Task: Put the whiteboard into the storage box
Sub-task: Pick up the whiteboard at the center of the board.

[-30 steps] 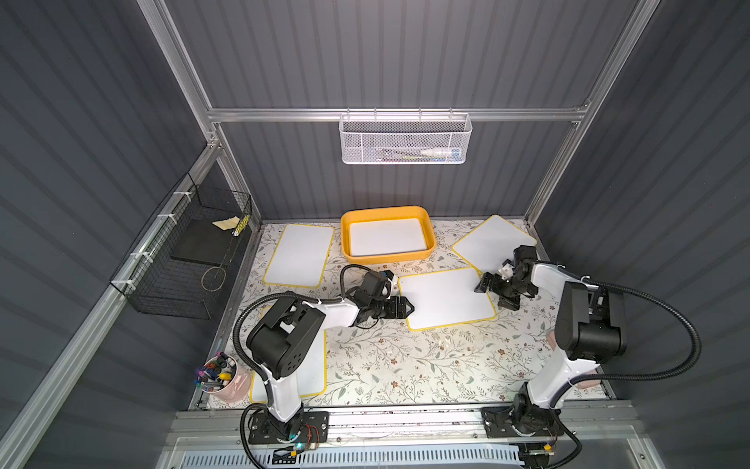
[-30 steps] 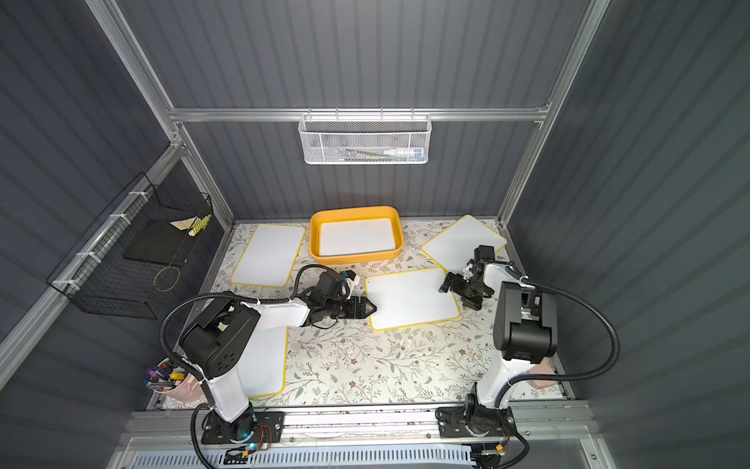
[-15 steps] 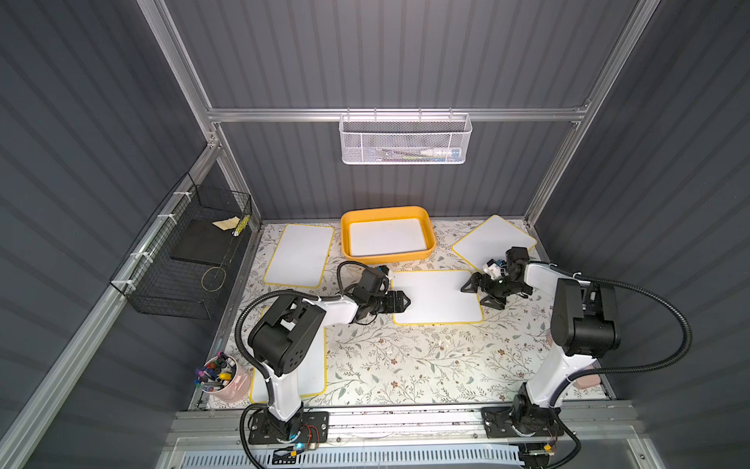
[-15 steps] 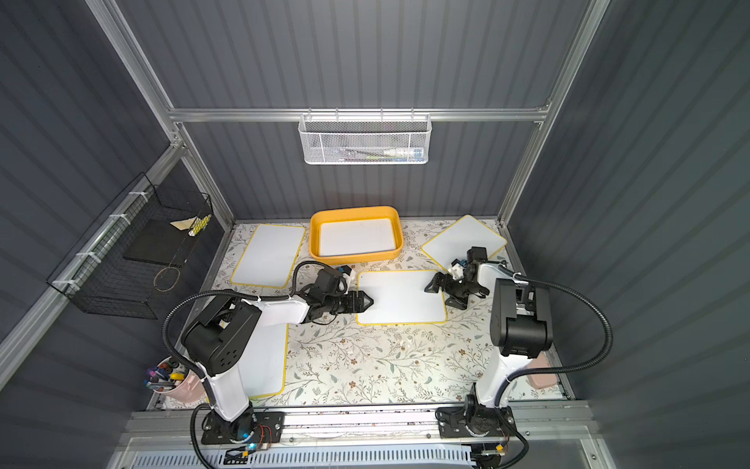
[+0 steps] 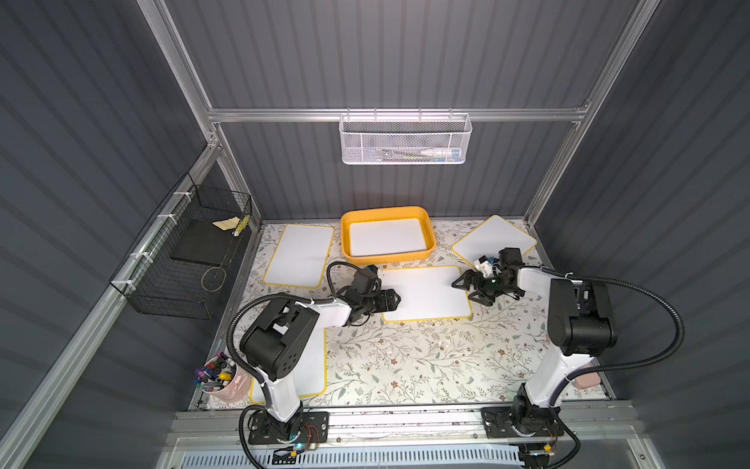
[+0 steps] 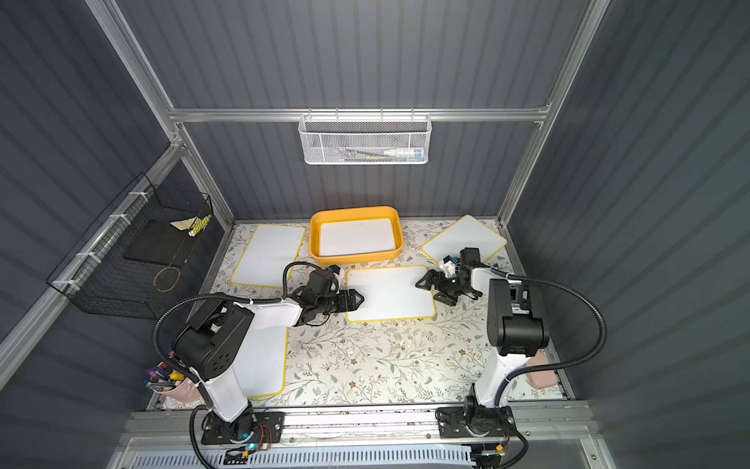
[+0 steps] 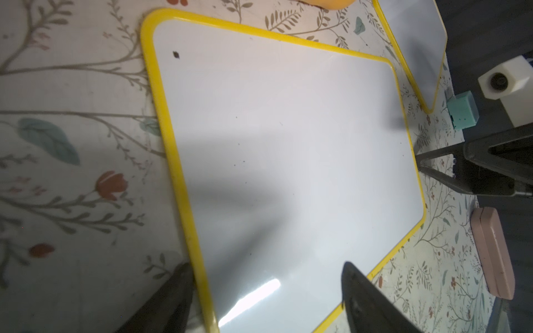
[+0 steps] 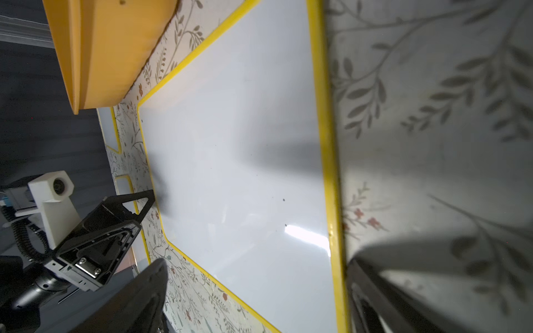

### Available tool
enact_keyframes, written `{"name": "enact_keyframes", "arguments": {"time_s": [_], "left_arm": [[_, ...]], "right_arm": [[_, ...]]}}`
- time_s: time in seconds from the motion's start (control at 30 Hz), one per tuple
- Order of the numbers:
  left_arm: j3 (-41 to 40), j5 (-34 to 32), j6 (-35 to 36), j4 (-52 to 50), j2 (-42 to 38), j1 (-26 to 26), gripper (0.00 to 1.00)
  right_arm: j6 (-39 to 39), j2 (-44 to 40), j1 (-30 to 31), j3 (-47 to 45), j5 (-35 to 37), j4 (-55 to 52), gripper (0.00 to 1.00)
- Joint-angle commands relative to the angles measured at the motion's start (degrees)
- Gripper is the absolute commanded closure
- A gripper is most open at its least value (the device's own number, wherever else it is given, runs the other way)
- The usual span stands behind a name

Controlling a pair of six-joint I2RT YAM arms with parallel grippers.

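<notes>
Crosswise, whiteboard (image 5: 428,294) flat beside storage box (image 5: 389,256), long axis from left hand (image 5: 397,301) to right hand (image 5: 466,293), each with fingers apart.

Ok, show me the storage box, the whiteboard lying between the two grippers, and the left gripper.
storage box (image 5: 389,260): in a top view, on its near wall.
whiteboard (image 5: 426,293): in a top view, middle of its white face.
left gripper (image 5: 397,301): in a top view, between its fingertips.

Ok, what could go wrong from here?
The whiteboard lies flat on the table, so the open left gripper and right gripper at its short edges may slip off its thin frame. The storage box already holds a board and is barely larger, so this one could catch on the rim.
</notes>
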Motion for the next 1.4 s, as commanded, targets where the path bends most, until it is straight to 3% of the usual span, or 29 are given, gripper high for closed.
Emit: {"name": "enact_keyframes", "arguments": {"time_s": [0.0,0.23,0.43,0.6,0.77,1.37], "left_arm": [[-3.82,13.65,-5.00,-6.06,4.21,-3.12,0.19],[-5.13,16.17,-7.04,-3.52,2.80,-3.48,0.19],[-5.14,15.88,-6.73,-3.82,2.63,-3.56,0.19],[-4.96,13.70,-5.31,-6.59,2.37,-3.56,0.19],[-4.70,9.57,-3.42,-10.71,1.06,-3.56,0.19],[-5.30,10.99,-4.64,-7.46,3.83,-3.56,0.19]], "right_arm": [[5.21,0.68,7.12,-1.36,-22.10,3.79,0.05],[11.38,-1.04,8.57,-3.75,-26.09,12.21,0.05],[12.32,-1.50,8.83,-3.64,-25.69,12.70,0.05],[7.82,-1.15,8.33,-2.20,-21.70,5.99,0.05],[3.82,-2.05,6.89,-0.20,-12.79,-1.17,0.05],[10.04,-2.09,7.08,-3.36,-26.28,9.59,0.05]]}}
